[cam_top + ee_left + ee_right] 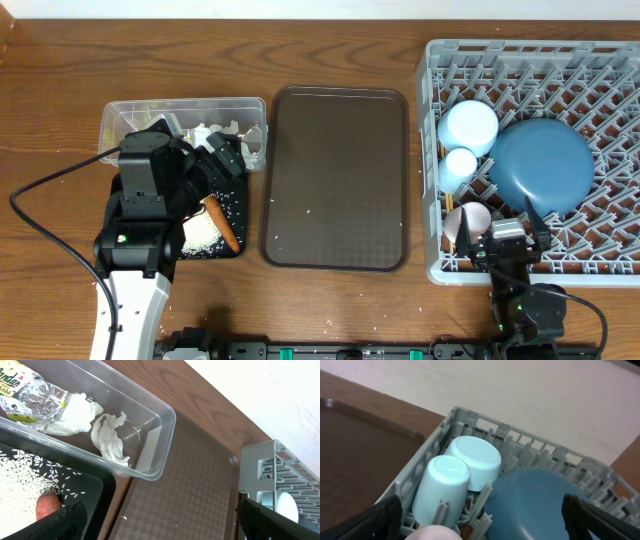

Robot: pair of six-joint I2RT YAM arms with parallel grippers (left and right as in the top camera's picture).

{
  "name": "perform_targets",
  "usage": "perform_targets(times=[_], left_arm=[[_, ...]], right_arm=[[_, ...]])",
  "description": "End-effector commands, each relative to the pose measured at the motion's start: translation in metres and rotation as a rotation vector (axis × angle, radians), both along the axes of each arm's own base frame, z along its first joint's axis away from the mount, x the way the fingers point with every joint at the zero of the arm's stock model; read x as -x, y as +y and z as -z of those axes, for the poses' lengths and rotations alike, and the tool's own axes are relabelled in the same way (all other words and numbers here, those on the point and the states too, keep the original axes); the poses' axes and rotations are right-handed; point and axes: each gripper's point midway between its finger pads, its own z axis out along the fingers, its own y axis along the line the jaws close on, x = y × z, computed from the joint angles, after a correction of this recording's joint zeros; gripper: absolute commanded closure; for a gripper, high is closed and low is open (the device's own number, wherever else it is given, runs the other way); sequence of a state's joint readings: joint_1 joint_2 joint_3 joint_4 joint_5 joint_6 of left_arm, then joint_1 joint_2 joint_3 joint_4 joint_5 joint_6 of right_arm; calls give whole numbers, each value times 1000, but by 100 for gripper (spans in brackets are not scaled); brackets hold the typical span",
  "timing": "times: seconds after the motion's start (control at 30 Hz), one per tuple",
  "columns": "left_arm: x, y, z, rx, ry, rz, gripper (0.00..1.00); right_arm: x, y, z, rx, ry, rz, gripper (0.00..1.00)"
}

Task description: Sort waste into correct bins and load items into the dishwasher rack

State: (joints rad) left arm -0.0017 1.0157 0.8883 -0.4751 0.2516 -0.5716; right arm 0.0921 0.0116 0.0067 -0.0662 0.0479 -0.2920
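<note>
Overhead: dishwasher rack (432, 150) at right, brown serving tray (335, 180) in the middle, both bins at left.
Rack contents: dark-blue plate (545, 165) leaning among the pegs; light-blue bowl (468, 127), base showing; small light-blue cup (460, 162) just beside it; pinkish-white cup (472, 218) at the near edge (all four items aboard).
Clear tub (167, 435): holds crumpled tissue (110, 435), yellow-green wrapper (15, 382) and silvery packet (37, 402).
Black tray (236, 215): sits against the tub's near side; holds carrot (222, 225) and rice (200, 235).
Left gripper (215, 160): over the seam between tub and black tray; jaws spread wide, nothing between them.
Right gripper (505, 235): at the rack's near edge, just beside the pinkish-white cup; jaws spread wide, empty.
Stage (a judgement): sorting and loading look all but complete; a few white specks, probably rice, lie on the serving tray.
Hazard, left: a low or sideways retreat could catch a finger on the tub wall and drag or tip the light tub, spilling wrapper and tissue; a brush across the black tray would scatter grains.
Hazard, right: any forward drift could nudge the pinkish-white cup off its pegs (it sits closest to the fingers).
Hazard, rack: a knock to the rack could slide the leaning plate.
</note>
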Motion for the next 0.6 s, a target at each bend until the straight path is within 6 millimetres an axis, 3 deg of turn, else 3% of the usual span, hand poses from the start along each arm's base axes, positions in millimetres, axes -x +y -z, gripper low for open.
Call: perform_targets(times=[0.0, 0.27, 0.57], left_arm=[[0, 2, 2, -17, 3, 3, 2], [0, 2, 2, -17, 3, 3, 2], [0, 2, 2, -17, 3, 3, 2]], right_arm=[[0, -17, -2, -161, -10, 105, 1], [2, -34, -4, -378, -41, 217, 1], [2, -35, -4, -376, -41, 220, 1]])
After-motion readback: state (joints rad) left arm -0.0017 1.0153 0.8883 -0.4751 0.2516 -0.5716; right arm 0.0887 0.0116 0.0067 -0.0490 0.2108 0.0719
